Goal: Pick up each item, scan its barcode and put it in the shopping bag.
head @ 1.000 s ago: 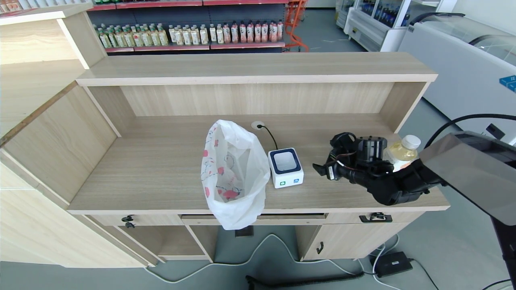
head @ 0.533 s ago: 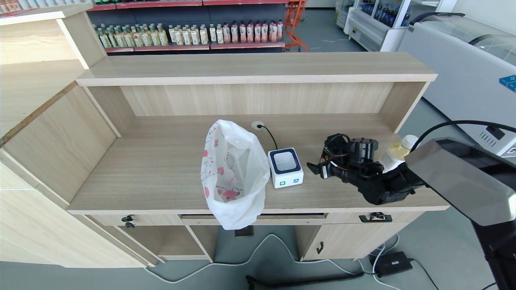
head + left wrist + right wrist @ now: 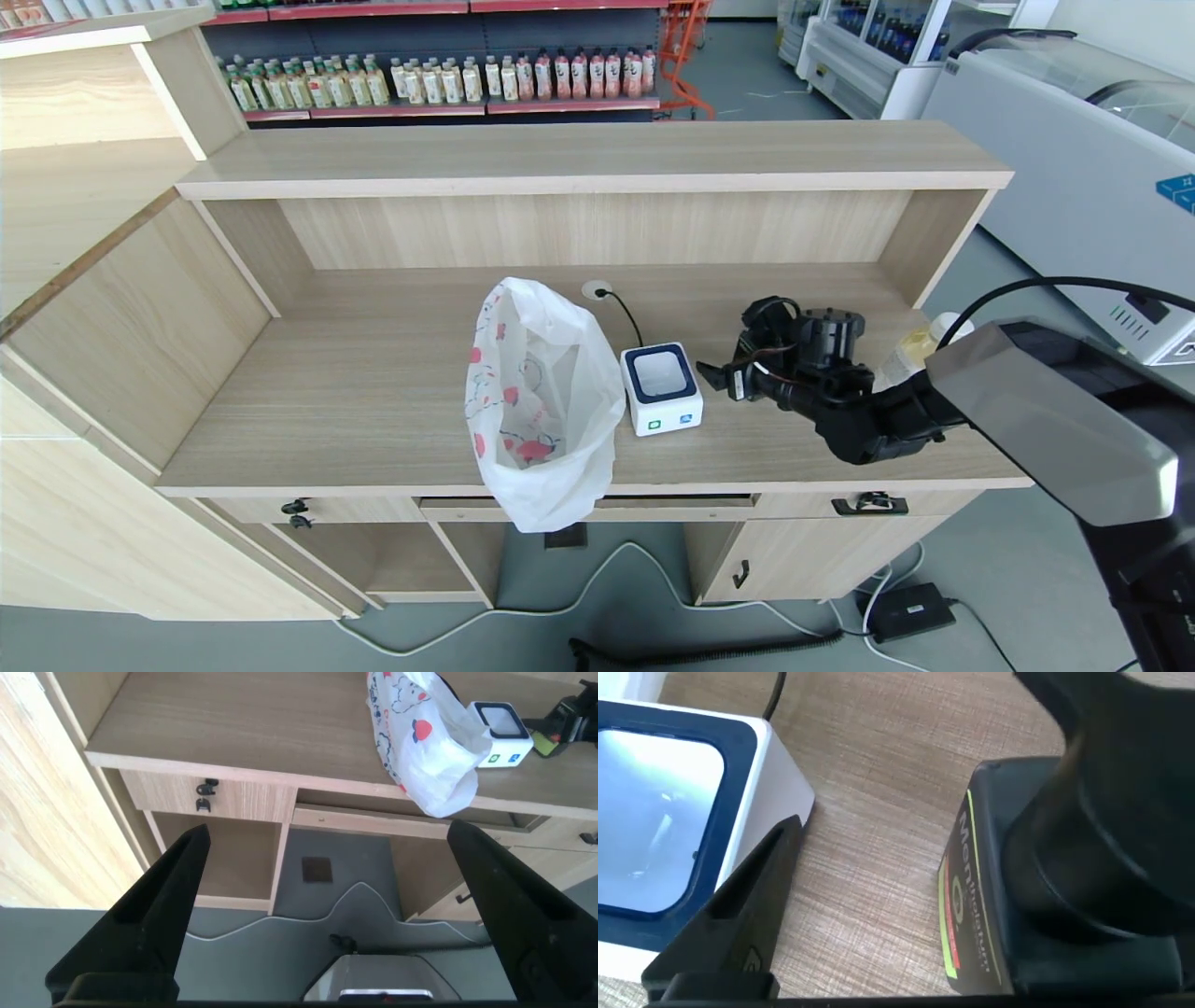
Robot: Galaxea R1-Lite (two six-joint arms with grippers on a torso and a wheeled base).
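— Where is the bottle [image 3: 913, 355]?
— Upright at the right end of the counter [image 3: 373, 392], half hidden behind the right arm. It stands well to the right of the right gripper [image 3: 714, 376], apart from it.
— And that gripper?
— Low over the counter, pointing left, its front end just right of the scanner [image 3: 661, 387], near it but not touching. Released. The right wrist view has a black block [image 3: 1036, 905] with a printed label close by the scanner; item or part of the arm, I cannot tell.
— The bag [image 3: 541, 401]?
— Open, just left of the scanner, its bottom sagging over the counter's near edge.
— The scanner's cable [image 3: 627, 317]?
— It runs from the scanner's far side to a hole in the counter.
— The left gripper [image 3: 327, 835]?
— Released, spread wide, holding nothing. It hangs out in front of the counter's near left side, touching nothing, and faces the counter's front and the floor.
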